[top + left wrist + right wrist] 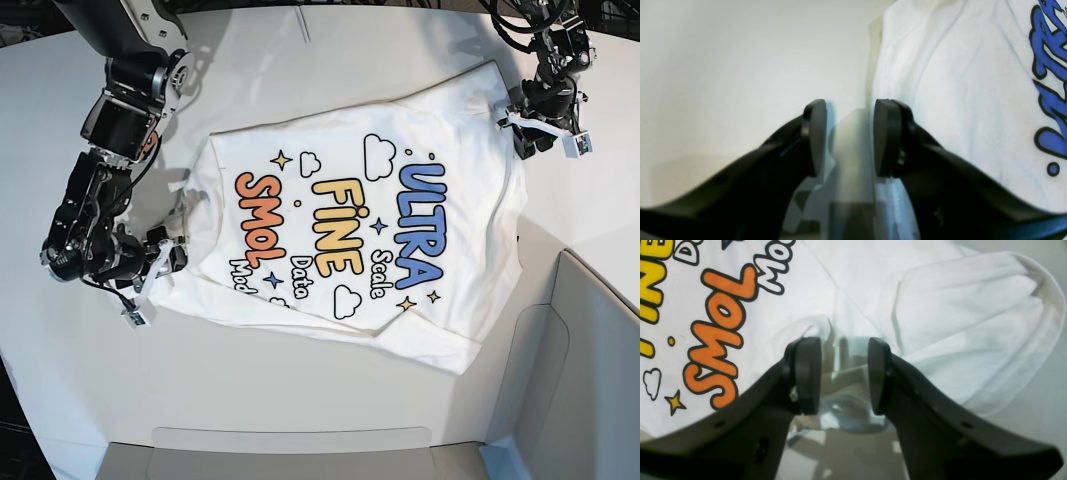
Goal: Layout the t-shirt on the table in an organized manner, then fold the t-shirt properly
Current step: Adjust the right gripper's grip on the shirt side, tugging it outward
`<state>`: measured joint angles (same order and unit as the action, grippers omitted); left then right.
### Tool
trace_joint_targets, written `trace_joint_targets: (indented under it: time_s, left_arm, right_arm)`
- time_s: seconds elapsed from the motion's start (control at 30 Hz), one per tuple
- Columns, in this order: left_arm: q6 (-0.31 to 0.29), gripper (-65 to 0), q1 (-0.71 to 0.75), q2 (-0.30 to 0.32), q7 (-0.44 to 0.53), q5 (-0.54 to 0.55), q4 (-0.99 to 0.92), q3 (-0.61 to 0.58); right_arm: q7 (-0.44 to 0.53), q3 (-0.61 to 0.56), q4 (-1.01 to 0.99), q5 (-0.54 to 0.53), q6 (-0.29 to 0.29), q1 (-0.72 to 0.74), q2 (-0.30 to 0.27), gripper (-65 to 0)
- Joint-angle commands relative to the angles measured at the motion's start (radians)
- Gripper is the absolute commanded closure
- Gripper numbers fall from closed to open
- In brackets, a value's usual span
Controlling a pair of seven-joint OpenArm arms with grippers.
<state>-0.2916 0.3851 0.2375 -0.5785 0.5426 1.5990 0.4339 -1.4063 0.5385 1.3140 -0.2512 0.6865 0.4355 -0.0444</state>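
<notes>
— Shirt position? 
— T-shirt (350, 235) spread print side up on the bench (300, 400), roughly midway, nearer the curved far edge than the near edge. Lying askew, not squared to any edge. Wrinkled at one sleeve (973, 323).

— Left claw? 
— Left claw (848, 136) at the shirt's border toward the far side. Jaws spread, bare gap between them. One finger (887, 136) over the cloth, the other over bare bench. Nothing pinched.

— Right claw? 
— Right claw (844, 375) at the opposite end of the shirt, by the sleeve. Jaws spread, nothing held; cloth in sight beyond the gap.

— Anything else? 
— Grey panels (590, 370) along the near edge and near corner, apart from the shirt.
</notes>
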Motion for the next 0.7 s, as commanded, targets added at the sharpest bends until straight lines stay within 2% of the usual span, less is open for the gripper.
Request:
trace_joint_targets:
  time_s: [0.0,0.13,0.2,0.27,0.33,0.37,0.47,0.67]
  left_arm:
    - [0.004,-23.4,0.005,0.006,-0.028,-0.006,0.007,0.003]
    - [0.004,-23.4,0.007,0.006,-0.028,-0.006,0.007,0.003]
    - [0.004,-23.4,0.007,0.006,-0.028,-0.006,0.007,0.003]
    - [0.004,-23.4,0.007,0.006,-0.028,-0.006,0.007,0.003]
    - [0.004,-23.4,0.008,0.006,-0.028,-0.006,0.007,0.003]
    - [0.004,-23.4,0.008,0.006,-0.028,-0.006,0.007,0.003]
    - [0.004,-23.4,0.008,0.006,-0.028,-0.006,0.007,0.003]
    - [0.004,-23.4,0.004,0.006,-0.028,-0.006,0.007,0.003]
  right_arm:
    - [0.010,-0.005,-0.006,-0.015,0.012,0.032,-0.007,-23.6]
    - [0.010,-0.068,-0.090,-0.015,0.012,0.056,-0.010,-23.5]
    - [0.010,-0.099,-0.093,-0.015,0.012,0.058,-0.008,-20.5]
    - [0.010,-0.119,-0.092,-0.015,0.012,0.064,-0.005,-13.2]
    - [0.010,-0.120,-0.090,-0.015,0.012,0.070,0.007,-1.7]
    - [0.010,-0.122,-0.090,-0.015,0.012,0.073,0.008,0.0]
    - [0.010,-0.154,-0.047,-0.013,0.012,0.084,0.007,0.0]
    - [0.010,-0.332,0.226,-0.020,0.012,0.053,0.013,0.0]
